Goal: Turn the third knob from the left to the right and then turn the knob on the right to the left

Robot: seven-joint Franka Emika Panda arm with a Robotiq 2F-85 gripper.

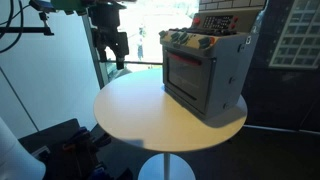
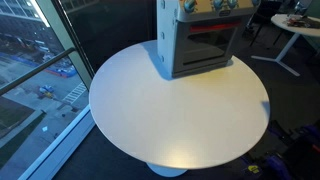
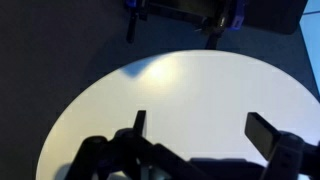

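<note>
A grey toy oven point(image 1: 205, 70) stands at the far side of the round white table point(image 1: 140, 115); it also shows in an exterior view point(image 2: 200, 40). Its row of small knobs point(image 1: 192, 41) runs along the top front. My gripper point(image 1: 108, 48) hangs above the table's edge, well away from the oven. In the wrist view the gripper point(image 3: 205, 130) is open and empty, its two fingers spread over bare tabletop. The oven is out of the wrist view.
A glass window wall point(image 2: 40, 60) runs beside the table. A second white table point(image 2: 295, 30) with items stands behind the oven. My dark mounting cart point(image 3: 180, 15) shows on the floor past the table's edge.
</note>
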